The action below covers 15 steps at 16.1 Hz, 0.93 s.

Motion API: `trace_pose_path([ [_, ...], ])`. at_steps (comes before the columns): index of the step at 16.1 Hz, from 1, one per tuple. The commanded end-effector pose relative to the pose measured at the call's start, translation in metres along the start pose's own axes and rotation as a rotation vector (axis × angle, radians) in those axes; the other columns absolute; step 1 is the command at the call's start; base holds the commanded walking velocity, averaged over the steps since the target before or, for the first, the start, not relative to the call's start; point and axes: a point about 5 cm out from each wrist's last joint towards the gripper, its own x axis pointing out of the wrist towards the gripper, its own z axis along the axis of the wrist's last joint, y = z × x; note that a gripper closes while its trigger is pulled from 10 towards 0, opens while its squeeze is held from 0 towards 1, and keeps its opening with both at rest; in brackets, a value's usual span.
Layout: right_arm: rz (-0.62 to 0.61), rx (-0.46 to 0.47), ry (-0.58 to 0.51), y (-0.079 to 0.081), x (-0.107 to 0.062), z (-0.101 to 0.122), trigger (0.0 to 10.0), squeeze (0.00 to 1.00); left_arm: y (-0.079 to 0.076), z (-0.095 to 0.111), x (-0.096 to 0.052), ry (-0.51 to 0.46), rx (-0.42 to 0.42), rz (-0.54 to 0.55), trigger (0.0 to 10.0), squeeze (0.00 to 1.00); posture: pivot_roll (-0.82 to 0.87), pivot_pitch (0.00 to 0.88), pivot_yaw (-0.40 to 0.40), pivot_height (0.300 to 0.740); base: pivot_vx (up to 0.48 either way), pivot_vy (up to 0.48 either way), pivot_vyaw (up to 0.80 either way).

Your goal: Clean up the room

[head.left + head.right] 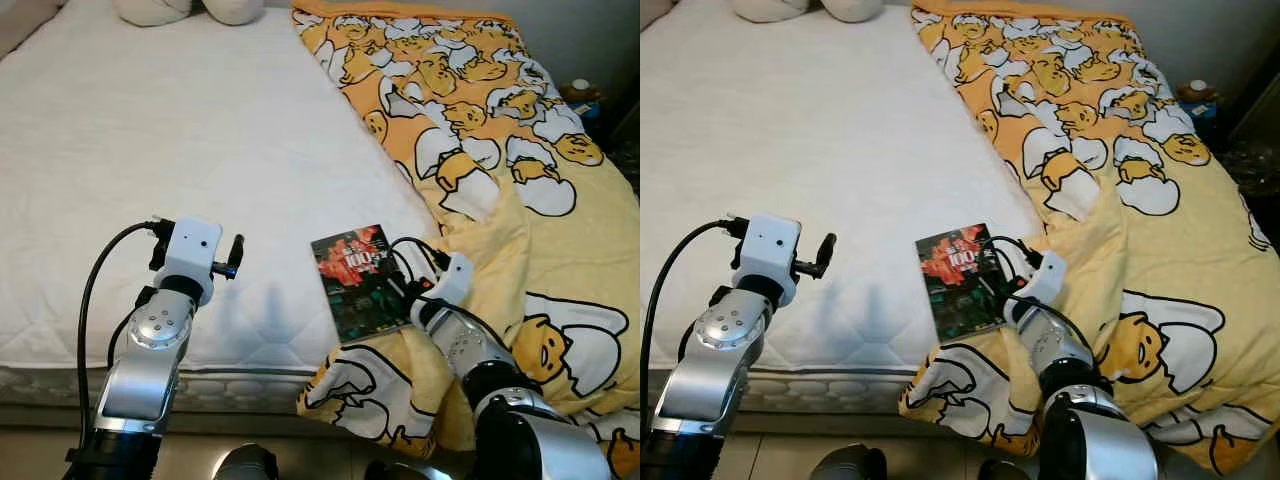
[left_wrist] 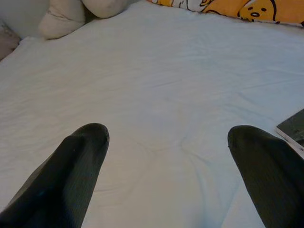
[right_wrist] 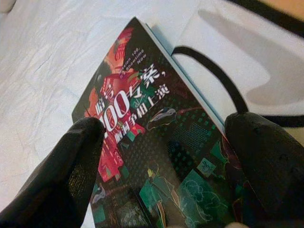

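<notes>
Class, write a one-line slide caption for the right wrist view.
Right gripper open over a dark book lying on the white bed.

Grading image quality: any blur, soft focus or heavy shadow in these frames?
Eye views: sharp, evenly lit; soft arm shadow on the white mattress. Right wrist view: book cover readable, black fingers soft-focus. Left wrist view: dimmer, fingers blurry.

Before me lies a white mattress (image 1: 200, 150), its quilted sheet smooth and only faintly creased. Along the mattress's right side I see a yellow blanket (image 1: 480, 110) printed with cartoon eggs; it spills over the mattress's near right corner and hangs down toward the floor (image 1: 300, 455). At the mattress's far end sit two pale pillows (image 1: 150, 10), touching each other. Past the mattress's far right corner, beyond the blanket, stands a small round brownish thing (image 1: 580, 92), too small for me to tell.
</notes>
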Motion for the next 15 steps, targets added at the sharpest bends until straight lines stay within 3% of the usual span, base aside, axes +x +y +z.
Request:
trace_pose_path([
  [1, 0.000, 0.000, 0.023, 0.000, 0.000, -0.004, 10.0, 0.00, 0.001, 0.002, -0.003, -0.005, 0.003, 0.001, 10.0, 0.00, 0.26, 0.131, -0.017, 0.740, 0.000, 0.000, 0.00],
  [5, -0.027, -0.001, 0.084, 0.000, 0.000, -0.023, 10.0, 0.00, 0.001, 0.001, -0.003, 0.013, 0.004, -0.008, 10.0, 0.00, 0.26, 0.140, -0.005, 0.740, 0.000, 0.000, 0.00],
  [8, 0.004, 0.081, 0.140, 0.009, 0.001, -0.039, 9.8, 0.00, 0.000, 0.001, -0.002, 0.023, -0.001, -0.015, 10.0, 0.00, 0.25, 0.139, 0.002, 0.740, 0.000, 0.000, 0.00],
  [9, 0.020, 0.103, 0.175, 0.011, 0.001, -0.050, 0.0, 0.00, -0.001, 0.000, -0.001, 0.029, -0.007, -0.019, 10.0, 0.00, 0.25, 0.140, 0.003, 0.740, 0.000, 0.000, 0.00],
  [11, 0.021, 0.073, 0.204, 0.015, 0.000, -0.060, 0.0, 0.00, -0.003, -0.001, -0.001, 0.036, -0.012, -0.025, 10.0, 0.00, 0.25, 0.141, 0.003, 0.740, 0.000, 0.000, 0.00],
  [15, 0.044, 0.045, 0.190, 0.019, 0.002, -0.056, 0.0, 0.00, -0.003, -0.003, 0.000, 0.053, -0.025, -0.025, 10.0, 0.00, 0.25, 0.139, 0.003, 0.740, 0.000, 0.000, 0.00],
])
